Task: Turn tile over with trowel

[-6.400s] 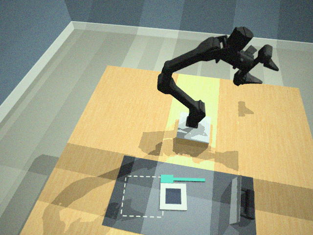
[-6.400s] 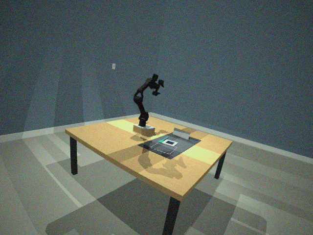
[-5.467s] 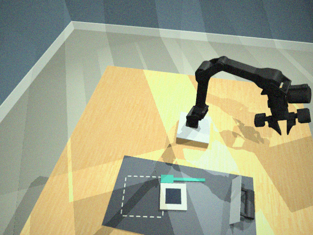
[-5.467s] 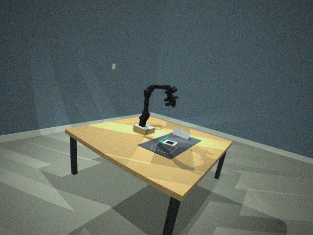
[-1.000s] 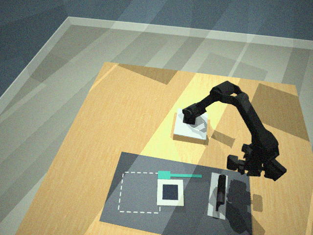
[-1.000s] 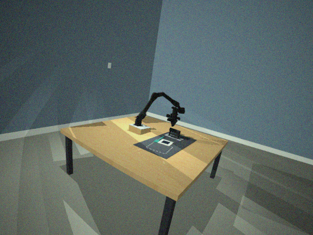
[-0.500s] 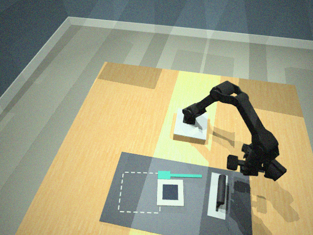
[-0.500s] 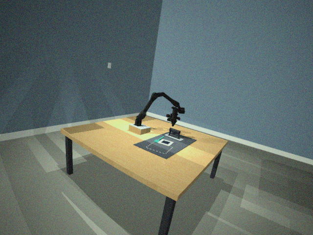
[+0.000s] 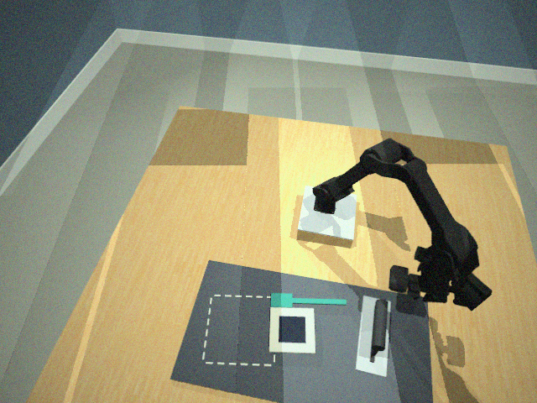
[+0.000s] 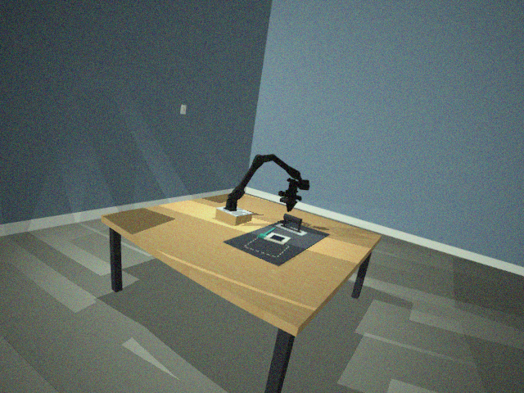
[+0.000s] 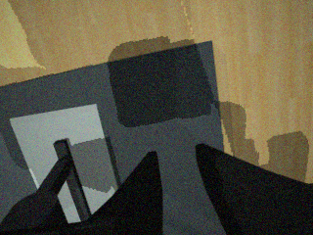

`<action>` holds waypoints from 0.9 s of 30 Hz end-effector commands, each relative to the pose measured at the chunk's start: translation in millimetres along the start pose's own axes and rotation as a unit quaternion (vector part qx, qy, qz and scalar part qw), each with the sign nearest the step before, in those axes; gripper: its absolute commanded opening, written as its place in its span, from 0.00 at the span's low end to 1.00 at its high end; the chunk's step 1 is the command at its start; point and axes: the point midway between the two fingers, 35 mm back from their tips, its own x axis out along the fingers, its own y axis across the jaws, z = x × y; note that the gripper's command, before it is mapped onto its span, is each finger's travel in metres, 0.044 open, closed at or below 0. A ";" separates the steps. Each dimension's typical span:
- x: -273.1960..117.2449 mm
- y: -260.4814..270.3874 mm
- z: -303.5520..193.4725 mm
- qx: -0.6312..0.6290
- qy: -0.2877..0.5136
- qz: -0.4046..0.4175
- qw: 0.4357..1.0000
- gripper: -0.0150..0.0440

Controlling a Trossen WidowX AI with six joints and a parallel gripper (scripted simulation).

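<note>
I have the gripper (image 9: 435, 296) (image 10: 290, 209) (image 11: 176, 156) unclenched and holding nothing, its fingers parted by a modest gap with mat visible between them in my wrist view. It points down above the far right part of the dark mat (image 9: 338, 347) (image 10: 275, 260) (image 11: 178, 191), raised above the trowel (image 9: 379, 321) (image 10: 292, 220) (image 11: 75, 181) and off to its far right side. The trowel rests on the mat, pale blade down, with its black handle standing up over the blade and running near to far. To the left of it, apart, I can see the tile (image 9: 310, 332) (image 10: 284, 241) lying flat, cream border and dark square facing up, so it isn't turned over. The tile sits over the right edge of the dashed outline (image 9: 207, 325) (image 10: 255, 251), mostly to the right of it and not inside. Right along the tile's far side is a teal block (image 9: 282, 300) (image 10: 262, 236) with a thin teal bar (image 9: 320, 301) (image 10: 268, 231) running right from it; I can't tell whether it touches the tile. My arm (image 9: 424, 191) (image 10: 247, 179) reaches over from its base block (image 9: 325, 239) (image 10: 230, 217) on the far part of the wooden table (image 9: 195, 217) (image 10: 203, 258) (image 11: 264, 49).
</note>
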 end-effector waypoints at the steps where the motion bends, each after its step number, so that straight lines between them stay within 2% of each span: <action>1: 0.0 0.0 0.0 0.000 0.000 0.000 1.000 0.42; 14: 0.0 0.0 0.0 0.000 0.000 0.000 1.000 0.42; 18: 0.0 0.0 0.0 0.000 0.000 0.000 1.000 0.25; 27: 0.0 0.0 0.0 0.000 0.000 0.000 1.000 0.25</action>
